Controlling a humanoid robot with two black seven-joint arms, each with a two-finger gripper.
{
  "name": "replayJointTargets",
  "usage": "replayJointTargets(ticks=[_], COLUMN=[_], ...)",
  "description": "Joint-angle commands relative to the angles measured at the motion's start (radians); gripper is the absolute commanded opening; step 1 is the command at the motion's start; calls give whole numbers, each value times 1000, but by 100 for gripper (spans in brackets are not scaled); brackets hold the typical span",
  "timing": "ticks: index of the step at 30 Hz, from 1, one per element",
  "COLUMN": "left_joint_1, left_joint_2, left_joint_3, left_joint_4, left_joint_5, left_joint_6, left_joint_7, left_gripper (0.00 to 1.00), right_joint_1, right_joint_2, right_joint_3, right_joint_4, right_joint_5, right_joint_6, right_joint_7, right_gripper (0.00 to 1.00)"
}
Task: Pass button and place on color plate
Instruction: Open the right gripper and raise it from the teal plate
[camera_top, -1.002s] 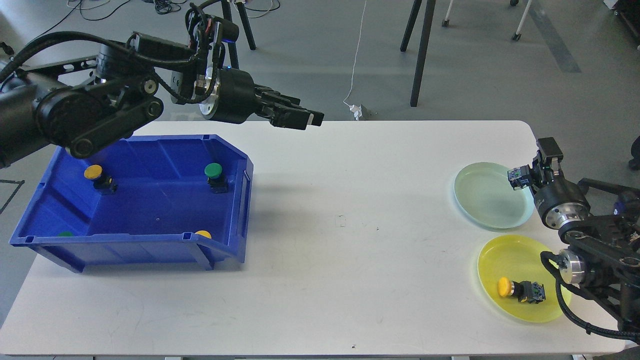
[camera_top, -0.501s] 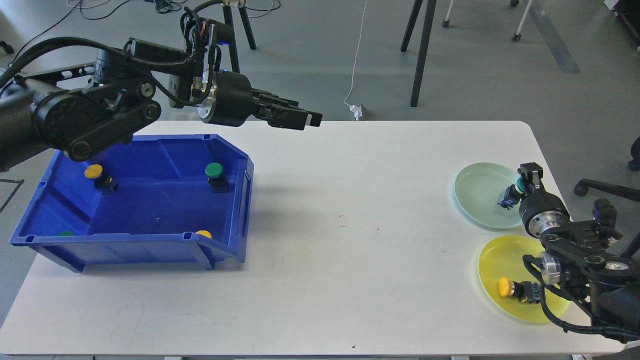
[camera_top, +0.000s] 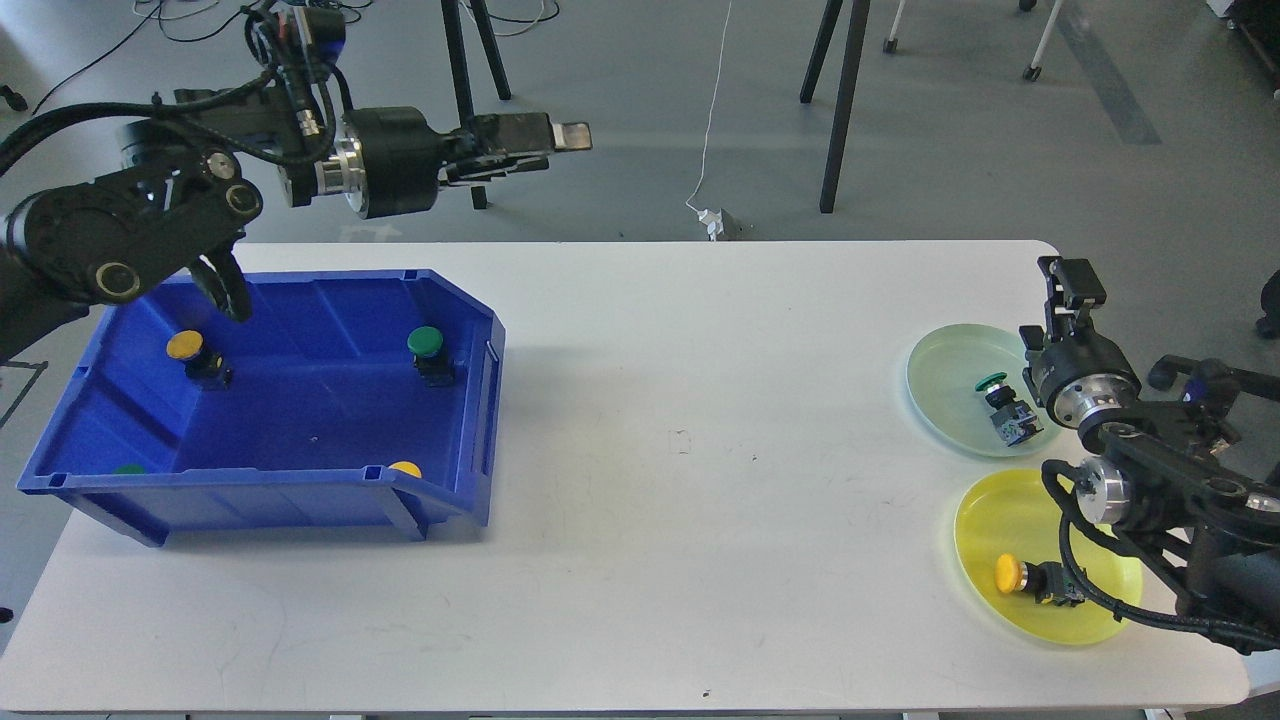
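Note:
A green-capped button (camera_top: 1003, 405) lies on its side on the pale green plate (camera_top: 945, 390) at the table's right. My right gripper (camera_top: 1068, 290) is just above and right of it, empty, fingers apart and pointing away. A yellow button (camera_top: 1035, 578) lies on the yellow plate (camera_top: 1000, 520). My left gripper (camera_top: 560, 140) is held high behind the table's far edge, right of the blue bin (camera_top: 250, 485), and looks open and empty. In the bin are a yellow button (camera_top: 190, 352), a green button (camera_top: 430, 350), and two caps half hidden by the front wall, one green (camera_top: 128, 468) and one yellow (camera_top: 405, 468).
The white table (camera_top: 680, 500) is bare between the bin and the plates. My right arm's thick links (camera_top: 1180, 490) hang over the right part of the yellow plate. Stand legs (camera_top: 840, 100) and a cable lie on the floor behind the table.
The right gripper let go of the green button, which now lies on the green plate. The left gripper swung up and to the left, away from the table's middle.

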Motion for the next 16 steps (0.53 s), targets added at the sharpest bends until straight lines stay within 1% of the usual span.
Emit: replayJointTargets(ticks=[1,4,6,9,10,11,16], left_joint_1=[110,174,237,315,324,331,332], left_joint_2=[-1,-1,2,2,0,0,-3], left_joint_3=[-112,-155,-204,-273,-281,-281,-276], left_joint_4=[98,123,138,156,156,156,152], left_joint_5=[-349,-517,-609,-646,-645,-645,-645], left_joint_6=[-1,-1,-1,-1,-1,-1,-1], left_joint_7=[0,0,0,0,0,0,0], left_gripper=[90,92,94,94,94,95,96], right_joint_1=[-6,-11,-6,-10,-11,-11,-14], right_joint_2=[-44,-36,-27,-27,-26,-26,-27], right_joint_3=[166,243,245,234,231,231,253], right_joint_4=[161,241,270,258,253,243,244], right_joint_5=[3,30,134,265,270,270,273], right_joint_6=[177,277,354,541,582,612,629], right_joint_7=[-2,-3,-2,0,0,1,8], right_gripper=[94,95,96,98,99,99,99])
